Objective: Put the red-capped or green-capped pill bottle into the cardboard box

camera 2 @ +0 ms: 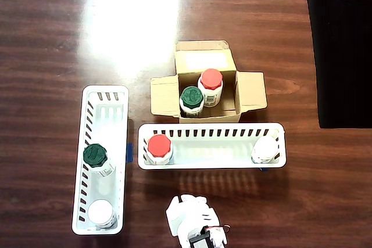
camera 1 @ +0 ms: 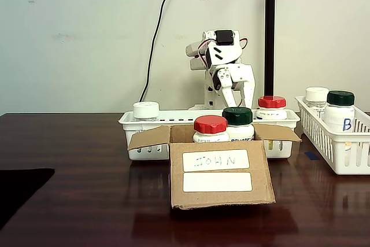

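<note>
The box (camera 1: 221, 172) holds two bottles: the green-capped pill bottle (camera 1: 238, 123) and a red-capped one (camera 1: 210, 129). Two baskets (camera 1: 133, 122) carry four more. Gripper (camera 1: 231, 98) behind them; finger spacing unclear.

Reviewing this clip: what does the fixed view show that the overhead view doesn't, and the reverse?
Fixed view alone: the "JOHN" label on the cardboard box front and the blue "B" on a green-capped bottle in the right basket.

Overhead view alone: the box's inside, where the pill bottle stands beside a red-capped bottle, and more of the black mat's outline.

Both: two white baskets, one red-capped and two white-capped bottles in them, and the arm behind the long basket.
</note>
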